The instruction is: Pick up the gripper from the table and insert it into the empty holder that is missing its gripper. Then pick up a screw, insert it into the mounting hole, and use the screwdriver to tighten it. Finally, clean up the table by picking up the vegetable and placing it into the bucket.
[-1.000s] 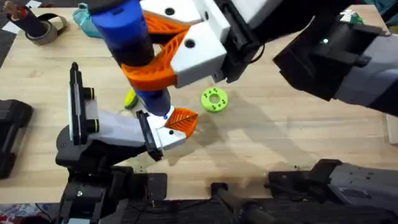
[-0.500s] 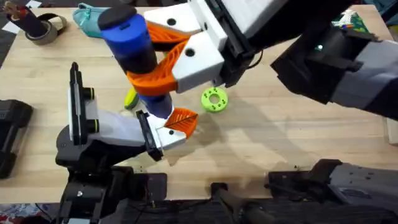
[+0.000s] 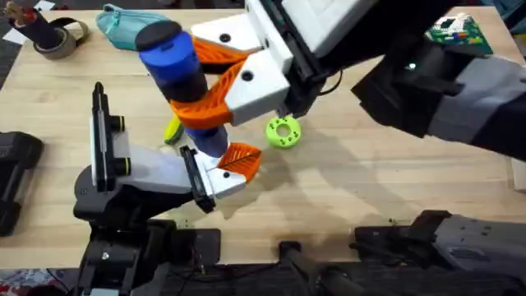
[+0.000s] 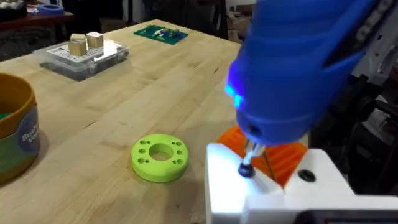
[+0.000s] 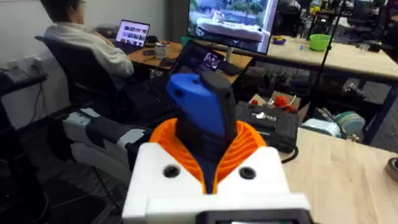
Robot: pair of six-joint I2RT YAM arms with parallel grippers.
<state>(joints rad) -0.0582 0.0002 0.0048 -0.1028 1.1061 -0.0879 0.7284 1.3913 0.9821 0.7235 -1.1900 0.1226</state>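
Above the wooden surface (image 3: 394,189), the screwdriver (image 3: 182,78) is clenched by the right gripper (image 3: 215,82); the left gripper's (image 3: 226,168) state cannot be told.

Lighting is even and bright across the bench (image 3: 394,189), apparently from overhead. Soft, diffuse shadows fall on the wood beneath the raised right arm and beside the green disc (image 3: 283,131). The screwdriver (image 4: 298,68) is blurred in the left wrist view, with a blue glow at its lower end. Arm housings near the overhead camera appear large and soft. No strong glare noted.
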